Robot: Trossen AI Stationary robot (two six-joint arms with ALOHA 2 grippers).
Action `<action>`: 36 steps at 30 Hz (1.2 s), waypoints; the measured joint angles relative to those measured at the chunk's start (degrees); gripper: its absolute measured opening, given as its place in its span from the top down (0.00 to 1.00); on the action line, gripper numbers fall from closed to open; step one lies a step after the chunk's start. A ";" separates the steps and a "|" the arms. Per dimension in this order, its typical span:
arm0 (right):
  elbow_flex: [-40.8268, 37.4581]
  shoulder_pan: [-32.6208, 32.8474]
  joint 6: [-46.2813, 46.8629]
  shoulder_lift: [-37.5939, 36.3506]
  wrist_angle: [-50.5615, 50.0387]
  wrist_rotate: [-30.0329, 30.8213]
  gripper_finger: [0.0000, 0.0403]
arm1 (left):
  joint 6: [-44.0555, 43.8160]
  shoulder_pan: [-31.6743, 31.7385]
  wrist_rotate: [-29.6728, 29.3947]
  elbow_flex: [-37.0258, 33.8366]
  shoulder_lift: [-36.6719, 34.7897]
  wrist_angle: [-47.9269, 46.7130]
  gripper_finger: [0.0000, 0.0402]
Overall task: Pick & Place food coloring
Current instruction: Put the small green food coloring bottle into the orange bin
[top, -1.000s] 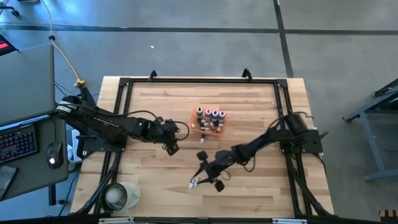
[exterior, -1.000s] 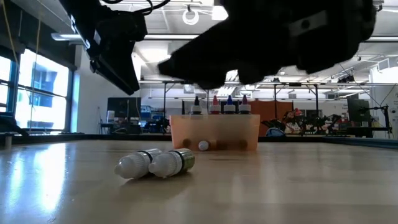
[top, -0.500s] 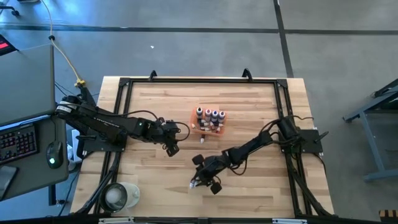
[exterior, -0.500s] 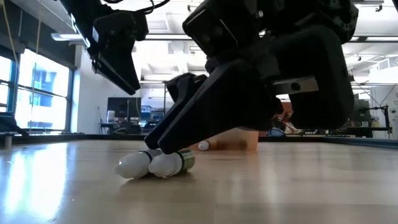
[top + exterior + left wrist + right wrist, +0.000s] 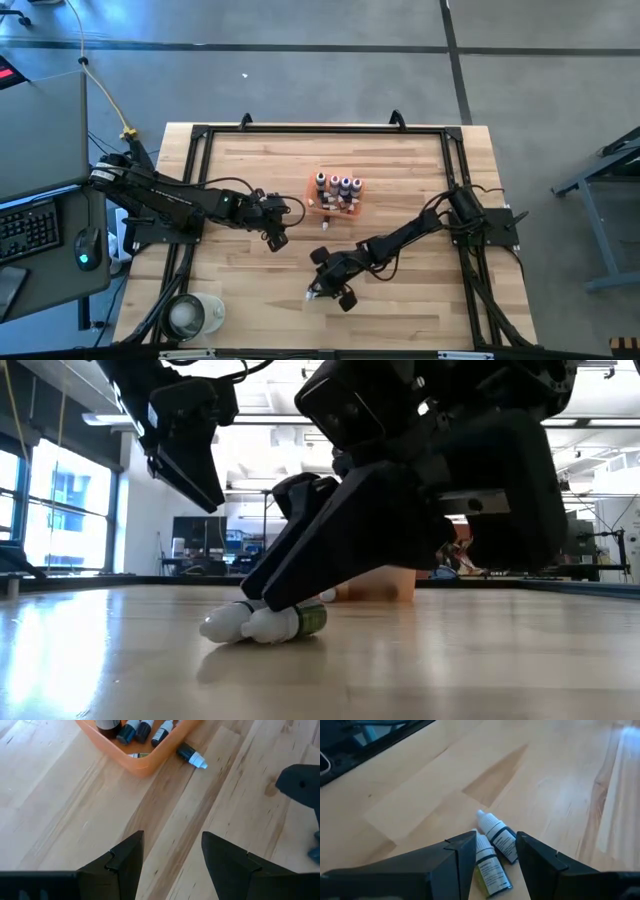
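Note:
Two food coloring bottles [image 5: 492, 847], whitish with white pointed tips, lie side by side on the wood near the table's near edge [image 5: 314, 293]. My right gripper [image 5: 495, 851] is open and low over them. More bottles stand and lie in the orange tray [image 5: 335, 195]. One dark bottle with a white tip [image 5: 192, 756] lies on the table beside the tray. My left gripper [image 5: 275, 230] hangs open above bare wood, left of the tray. My right gripper comes at the two lying bottles from above, slanting toward the table's left, its fingers along their length. One fingertip [image 5: 268, 600] seems to rest on the bottles' upper sides [image 5: 290, 618]. I cannot tell if the other finger touches. Both bottles lie flat on the table.
A white round cup-like object [image 5: 186, 315] stands at the table's near left corner. A black frame rail [image 5: 320, 129] runs around the tabletop. Bare wood lies between the tray and the two bottles. A keyboard and a mouse sit on a desk beyond the left edge.
My right gripper has come down onto the two lying bottles, staying open. In the last half second the two bottles have slid a little along the table under it. My left arm has kept still.

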 joint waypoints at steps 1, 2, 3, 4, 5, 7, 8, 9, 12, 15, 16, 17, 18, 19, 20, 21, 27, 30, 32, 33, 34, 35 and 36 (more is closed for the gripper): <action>-0.01 0.00 -0.88 0.02 0.03 0.22 0.67 | 0.00 0.02 0.02 0.00 0.00 -0.04 0.51; -0.02 0.00 -1.96 0.04 0.03 0.49 0.67 | 0.00 0.02 0.01 0.00 0.00 -0.02 0.51; -0.04 0.00 -2.88 0.06 0.17 0.75 0.67 | 0.00 0.02 0.00 0.00 0.00 0.05 0.51; -0.08 0.00 -3.58 0.12 0.77 0.95 0.67 | 0.00 0.02 -0.02 0.00 0.00 0.03 0.51; -0.12 -0.06 -4.48 0.18 1.64 1.04 0.67 | 0.00 0.02 -0.02 0.00 0.00 0.00 0.51; -0.26 -0.11 -4.85 0.30 3.72 0.96 0.67 | 0.00 0.02 -0.05 0.00 0.00 0.04 0.51; -0.31 -0.11 -4.84 0.24 4.62 1.00 0.67 | 0.00 0.02 -0.04 0.00 0.00 0.02 0.51; -0.32 -0.11 -4.77 -0.09 4.99 0.93 0.67 | -0.02 0.02 -0.05 0.00 0.00 0.05 0.51; -0.43 -0.11 -4.54 -1.95 2.93 1.04 0.67 | -0.02 0.02 -0.05 0.00 0.00 0.07 0.51; -0.43 -0.12 -3.16 -4.26 -0.53 1.64 0.67 | -0.02 0.02 -0.30 0.00 0.00 0.16 0.51; -0.38 -0.11 -1.82 -4.80 -1.41 2.14 0.67 | -0.02 0.02 -0.59 0.00 0.00 0.05 0.51; -0.34 -0.06 -0.28 -5.12 -2.55 2.50 0.67 | -0.02 0.02 -1.03 0.00 0.00 0.08 0.51; -0.36 0.00 1.30 -5.19 -3.65 2.79 0.67 | -0.02 0.02 -1.28 0.00 0.00 0.08 0.51; -0.37 0.00 2.69 -5.14 -4.63 2.79 0.67 | -0.02 0.02 -1.47 0.00 0.00 0.07 0.51; -0.41 0.02 3.86 -5.14 -5.64 2.79 0.67 | -0.02 0.02 -1.62 0.00 0.00 0.05 0.51; -0.41 0.02 5.08 -5.14 -6.54 2.78 0.67 | -0.02 0.02 -1.64 0.00 0.00 0.05 0.51; -0.40 -0.13 9.00 -5.14 -9.45 2.81 0.67 | 0.01 0.02 -1.68 0.00 0.00 0.01 0.51; -0.36 -0.28 7.46 -4.85 -8.04 3.62 0.67 | 0.24 0.02 -1.68 0.00 0.00 0.02 0.51; -0.36 -0.44 6.71 -4.59 -7.50 3.63 0.67 | 0.28 0.02 -1.68 0.00 0.00 0.01 0.51; -0.34 -0.49 6.46 -4.33 -6.70 3.62 0.67 | 0.35 0.02 -1.68 0.00 0.00 -0.01 0.51; -0.34 -0.50 6.38 -4.15 -6.45 3.48 0.67 | 0.39 0.02 -1.68 0.00 0.00 -0.04 0.51; -0.34 -0.51 6.34 -3.75 -6.12 3.04 0.67 | 0.39 0.02 -1.68 0.00 0.00 -0.02 0.51; -0.34 -0.62 6.29 -3.21 -5.21 2.32 0.67 | 0.39 0.02 -1.68 0.00 0.00 0.00 0.51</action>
